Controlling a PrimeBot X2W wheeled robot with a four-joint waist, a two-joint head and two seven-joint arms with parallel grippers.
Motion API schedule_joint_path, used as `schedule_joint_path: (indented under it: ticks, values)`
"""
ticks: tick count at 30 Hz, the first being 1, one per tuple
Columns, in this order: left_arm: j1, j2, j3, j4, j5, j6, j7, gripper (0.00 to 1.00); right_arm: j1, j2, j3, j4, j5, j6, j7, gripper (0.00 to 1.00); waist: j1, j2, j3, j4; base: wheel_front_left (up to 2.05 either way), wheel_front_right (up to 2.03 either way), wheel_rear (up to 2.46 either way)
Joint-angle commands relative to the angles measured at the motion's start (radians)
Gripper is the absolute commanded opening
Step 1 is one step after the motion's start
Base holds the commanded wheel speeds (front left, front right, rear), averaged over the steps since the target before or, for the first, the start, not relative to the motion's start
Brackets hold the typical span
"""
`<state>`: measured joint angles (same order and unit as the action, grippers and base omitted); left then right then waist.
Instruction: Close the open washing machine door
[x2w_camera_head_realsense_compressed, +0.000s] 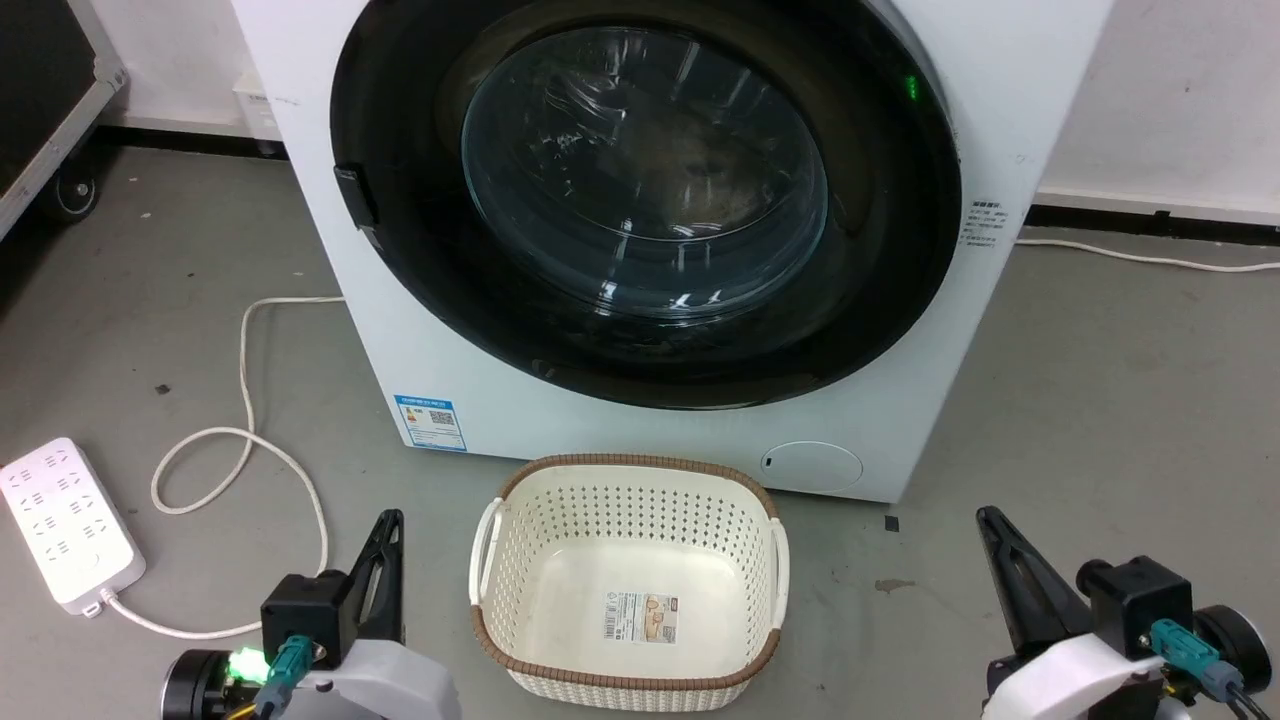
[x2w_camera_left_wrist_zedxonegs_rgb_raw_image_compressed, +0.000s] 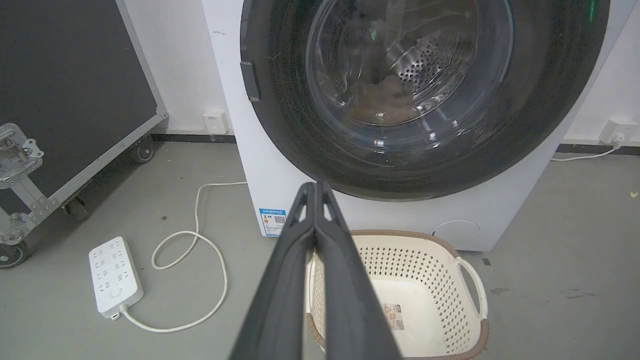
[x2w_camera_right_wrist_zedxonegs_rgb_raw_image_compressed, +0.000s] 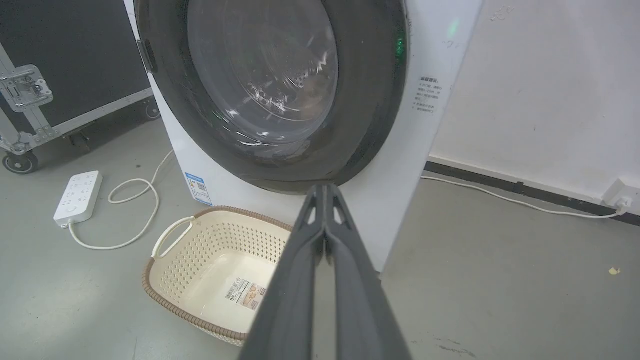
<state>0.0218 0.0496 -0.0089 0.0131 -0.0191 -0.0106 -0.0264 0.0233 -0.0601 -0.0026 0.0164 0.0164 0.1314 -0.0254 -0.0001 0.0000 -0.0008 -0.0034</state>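
Left gripper (x2w_camera_head_realsense_compressed: 392, 517) at 7 o'clock and right gripper (x2w_camera_head_realsense_compressed: 985, 513) at 5 o'clock in the head view each have their dark fingers pressed together, holding nothing. At 12 o'clock the washing machine door (x2w_camera_head_realsense_compressed: 645, 190) lies flat against the white machine (x2w_camera_head_realsense_compressed: 480, 370), well apart from both. A cream basket (x2w_camera_head_realsense_compressed: 630, 462) sits at 6 o'clock, between the grippers.

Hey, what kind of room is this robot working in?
Likely a test lab staged as a laundry corner: a white front-loading washing machine, a cream perforated plastic basket, and a black wheeled flight case.
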Motion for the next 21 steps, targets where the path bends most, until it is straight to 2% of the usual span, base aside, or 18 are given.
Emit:
schedule_joint_path:
  ticks: [1,21]
  values:
    - [-0.016,0.001,0.005,-0.007,0.010,0.005,0.008,0.00,-0.018,0.006,0.001,-0.009,-0.007,-0.001,0.007,0.00,0.0001,0.0000,0.000,0.000,0.00,0.00,0.00]
    - [-0.022,0.001,0.009,-0.013,0.019,0.011,0.026,0.00,-0.023,0.010,0.003,-0.016,-0.016,-0.001,0.025,0.00,0.0001,0.0000,0.001,0.003,0.00,0.00,0.00]
